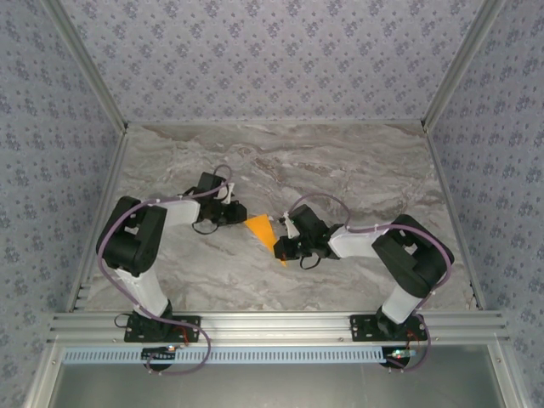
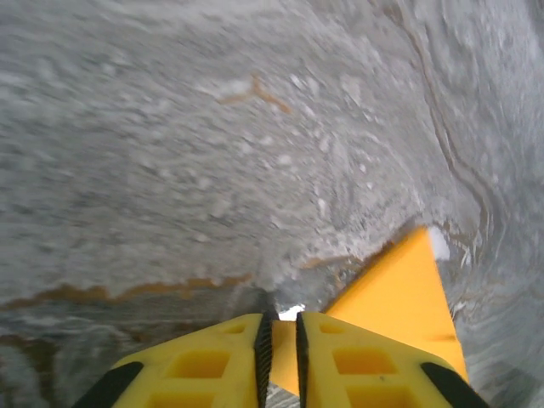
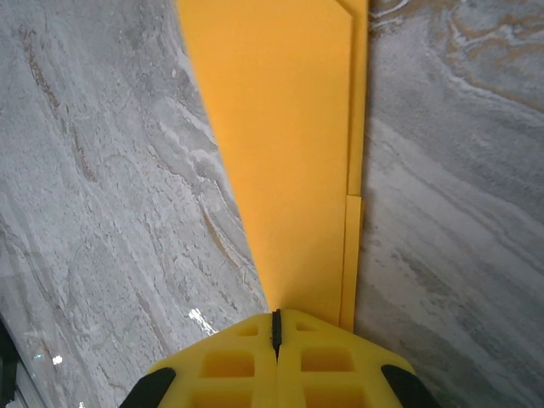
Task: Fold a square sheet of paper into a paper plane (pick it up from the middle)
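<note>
Grey marble table (image 1: 357, 170), floral-papered walls (image 1: 272, 59), aluminium rail (image 1: 272, 324) at 6 o'clock, orange paper plane (image 1: 262, 229) mid-table, right gripper (image 1: 284, 252) at its 5 o'clock clenched on its tip, left gripper (image 1: 240, 216) at 10 o'clock, grasp indeterminable.

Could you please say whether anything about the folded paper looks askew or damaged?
On the paper plane the folded layers do not line up: in the right wrist view a strip of another layer shows past the top flap's right edge, with a step partway along. The right hand is shut on it. No tear visible.
</note>
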`<action>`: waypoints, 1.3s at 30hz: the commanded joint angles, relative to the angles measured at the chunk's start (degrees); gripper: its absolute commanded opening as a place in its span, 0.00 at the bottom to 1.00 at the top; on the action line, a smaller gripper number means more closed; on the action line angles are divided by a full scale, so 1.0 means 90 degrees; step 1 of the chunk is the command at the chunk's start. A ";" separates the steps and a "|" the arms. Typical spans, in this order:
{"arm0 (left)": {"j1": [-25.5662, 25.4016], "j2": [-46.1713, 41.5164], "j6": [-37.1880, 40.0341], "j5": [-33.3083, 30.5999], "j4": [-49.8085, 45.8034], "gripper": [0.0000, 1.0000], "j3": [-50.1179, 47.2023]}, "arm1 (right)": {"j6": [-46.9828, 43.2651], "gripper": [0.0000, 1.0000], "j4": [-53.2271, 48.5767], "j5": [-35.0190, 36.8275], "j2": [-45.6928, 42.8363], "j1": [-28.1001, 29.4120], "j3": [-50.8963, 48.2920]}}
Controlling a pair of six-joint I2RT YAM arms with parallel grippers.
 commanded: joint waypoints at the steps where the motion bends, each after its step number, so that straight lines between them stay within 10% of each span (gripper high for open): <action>1: 0.0206 -0.0346 -0.0225 -0.0585 -0.0360 0.28 0.0167 | 0.0302 0.00 -0.0868 0.0035 0.0264 0.0159 -0.0244; 18: -0.1676 -0.1311 -0.1420 -0.0599 0.0781 0.23 -0.0985 | 0.0435 0.00 -0.0829 0.0140 0.0455 0.0206 0.0212; 39: -0.1753 0.0293 -0.1373 -0.1300 -0.0138 0.09 -0.0516 | 0.0222 0.00 -0.0993 -0.0156 0.0278 0.0245 0.0167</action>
